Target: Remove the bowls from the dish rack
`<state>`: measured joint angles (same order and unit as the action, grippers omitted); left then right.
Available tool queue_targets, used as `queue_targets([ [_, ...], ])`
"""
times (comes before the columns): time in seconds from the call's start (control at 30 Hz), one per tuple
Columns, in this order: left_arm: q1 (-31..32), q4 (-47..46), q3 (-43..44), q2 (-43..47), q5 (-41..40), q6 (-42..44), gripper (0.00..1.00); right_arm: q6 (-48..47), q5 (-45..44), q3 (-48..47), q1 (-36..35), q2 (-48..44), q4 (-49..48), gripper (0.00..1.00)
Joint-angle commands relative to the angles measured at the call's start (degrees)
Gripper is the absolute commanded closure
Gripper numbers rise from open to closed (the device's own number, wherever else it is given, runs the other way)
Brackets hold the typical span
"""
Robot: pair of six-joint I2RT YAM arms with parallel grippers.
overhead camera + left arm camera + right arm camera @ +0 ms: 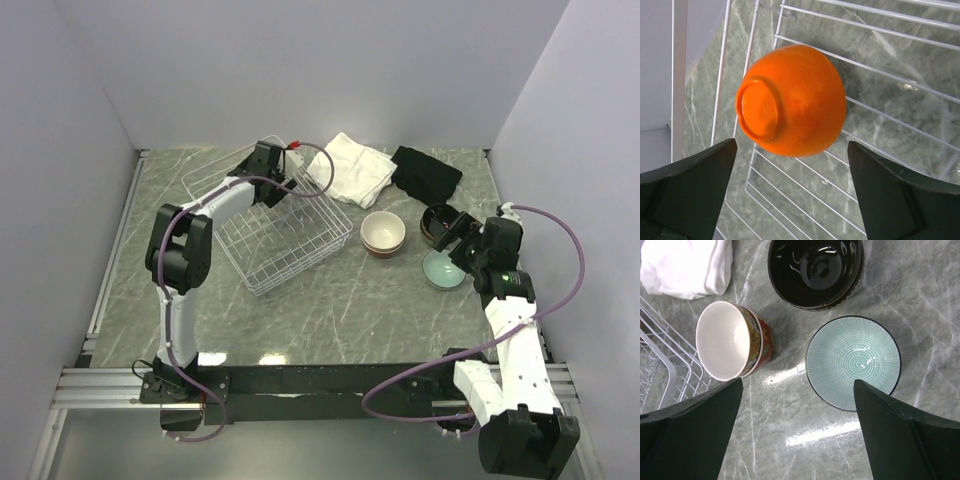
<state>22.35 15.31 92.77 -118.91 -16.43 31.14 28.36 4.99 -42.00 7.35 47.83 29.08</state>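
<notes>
Over dish rack (285, 245), am holding my left claw (792, 200) wide open, empty, facing overturned orange bowl (795, 100); right claw (797, 435) also gaping, empty.

1. Orange bowl (792, 100): smooth, glossy ceramic glaze.
2. Dish rack (290, 240): smooth white coated wire.
3. Dark bowl (815, 270): highly glossy black glaze inside.
4. Blue-green bowl (853, 361): glossy, finely lined inside.
5. Cloth (687, 265): matt white fabric.
6. Table (790, 440): marbled grey-green surface with a polished sheen.
</notes>
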Motion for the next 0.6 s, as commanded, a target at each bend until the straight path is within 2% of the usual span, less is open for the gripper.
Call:
queue_targets([
  [0.0,-0.2,-1.2,3.3,-2.4,-1.1,4.8,0.01,-1.2,0.5,-0.7,-0.4,0.9,-2.4,0.0],
  [0.57,-0.2,-6.5,0.2,-7.3,-4.8,10.6,0.01,-0.4,4.1,-0.2,-0.4,3.4,-3.6,0.0],
])
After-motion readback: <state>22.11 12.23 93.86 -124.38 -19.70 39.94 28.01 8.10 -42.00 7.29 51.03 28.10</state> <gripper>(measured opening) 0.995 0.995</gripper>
